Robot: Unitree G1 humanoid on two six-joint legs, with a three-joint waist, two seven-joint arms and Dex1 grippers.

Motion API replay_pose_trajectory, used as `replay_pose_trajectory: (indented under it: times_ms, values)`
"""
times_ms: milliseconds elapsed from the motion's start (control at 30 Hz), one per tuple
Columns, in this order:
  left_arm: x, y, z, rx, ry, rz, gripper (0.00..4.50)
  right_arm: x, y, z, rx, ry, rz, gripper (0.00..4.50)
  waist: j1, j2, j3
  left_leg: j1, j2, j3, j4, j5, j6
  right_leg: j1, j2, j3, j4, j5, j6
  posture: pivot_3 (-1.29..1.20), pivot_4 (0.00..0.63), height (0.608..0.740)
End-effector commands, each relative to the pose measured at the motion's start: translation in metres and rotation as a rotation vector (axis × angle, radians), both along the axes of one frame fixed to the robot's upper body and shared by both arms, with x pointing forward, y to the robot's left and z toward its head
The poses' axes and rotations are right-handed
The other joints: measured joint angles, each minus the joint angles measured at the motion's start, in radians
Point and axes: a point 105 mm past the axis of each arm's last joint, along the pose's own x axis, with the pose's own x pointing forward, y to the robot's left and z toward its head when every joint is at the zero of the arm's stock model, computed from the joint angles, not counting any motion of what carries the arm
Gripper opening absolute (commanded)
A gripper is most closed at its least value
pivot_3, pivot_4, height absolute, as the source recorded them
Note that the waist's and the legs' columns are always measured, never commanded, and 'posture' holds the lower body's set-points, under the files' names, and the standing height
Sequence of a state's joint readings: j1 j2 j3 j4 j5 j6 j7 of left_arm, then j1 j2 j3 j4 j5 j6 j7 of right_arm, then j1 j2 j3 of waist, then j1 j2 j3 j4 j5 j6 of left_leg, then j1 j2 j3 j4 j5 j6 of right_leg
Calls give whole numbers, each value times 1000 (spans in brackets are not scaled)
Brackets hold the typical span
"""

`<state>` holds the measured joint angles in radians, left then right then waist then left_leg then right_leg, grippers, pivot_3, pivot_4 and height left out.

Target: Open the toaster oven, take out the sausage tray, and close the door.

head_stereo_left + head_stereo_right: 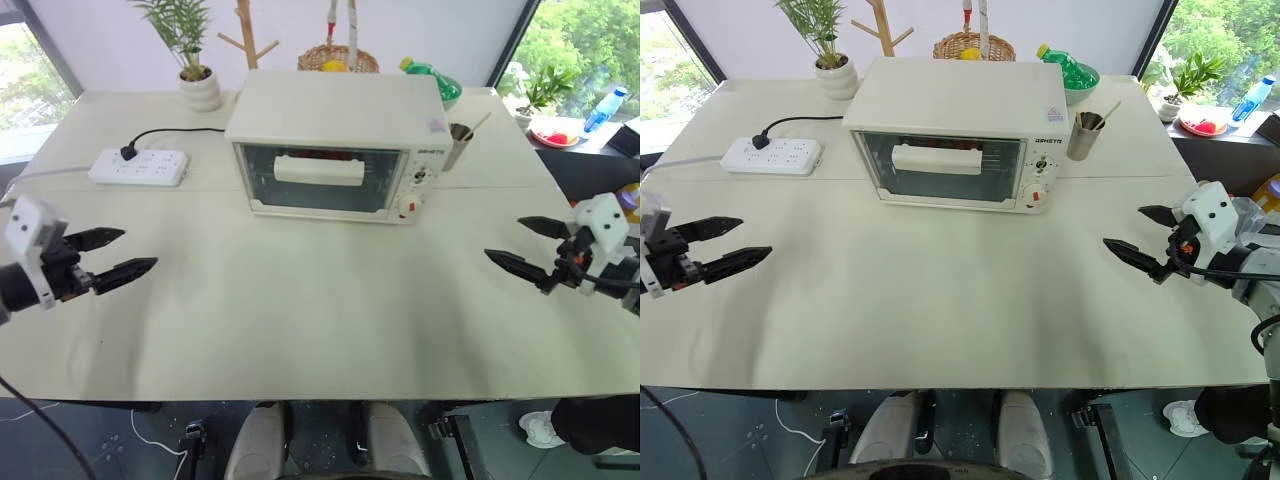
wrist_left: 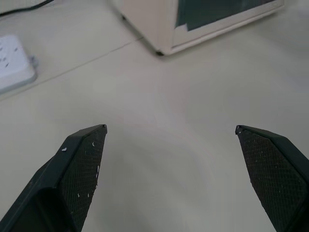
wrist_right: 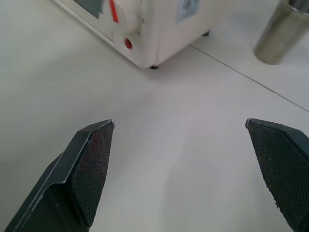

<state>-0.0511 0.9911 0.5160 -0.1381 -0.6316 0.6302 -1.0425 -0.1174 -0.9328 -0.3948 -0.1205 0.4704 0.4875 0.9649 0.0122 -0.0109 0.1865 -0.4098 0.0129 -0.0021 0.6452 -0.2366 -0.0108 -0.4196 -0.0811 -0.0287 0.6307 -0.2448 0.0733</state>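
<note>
Left eye view: toaster oven sits at far centre of the table, door shut, white bar handle across the glass. Tray not clearly visible through the glass; presumably inside. Left gripper and right gripper both spread wide, empty, hovering near the table's left and right edges, well apart from the oven. Risks: pulling the handle one-handed may drag the light oven forward; steel cup just right of it and power strip to its left could be knocked; tray may tip and spill
</note>
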Motion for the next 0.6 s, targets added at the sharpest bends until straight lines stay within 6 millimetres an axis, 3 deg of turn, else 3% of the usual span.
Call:
replay_pose_trajectory:
  times_ms: [33,200,400,600]
  values:
    - [-1,-33,23,-37,-42,-153,4500,-13,39,30,4,-30,175,4476,0,0,0,0,0,0,0,0,0,0,0,0,0,0,0,0,150,740]
    - [7,-62,44,-35,-75,-301,4500,-20,96,47,72,-40,324,4476,-4,0,0,0,0,-1,1,0,0,0,1,0,1,0,0,0,150,740]
    - [23,-99,64,-47,-123,-462,4500,16,154,53,160,-105,301,4476,-6,-2,0,0,-1,-1,2,0,0,1,3,0,1,1,0,0,150,740]
    - [30,-106,63,-44,-125,-504,4500,41,179,49,177,-117,283,4476,-6,-2,0,-1,-2,-1,1,-1,2,0,3,0,1,3,3,0,150,740]
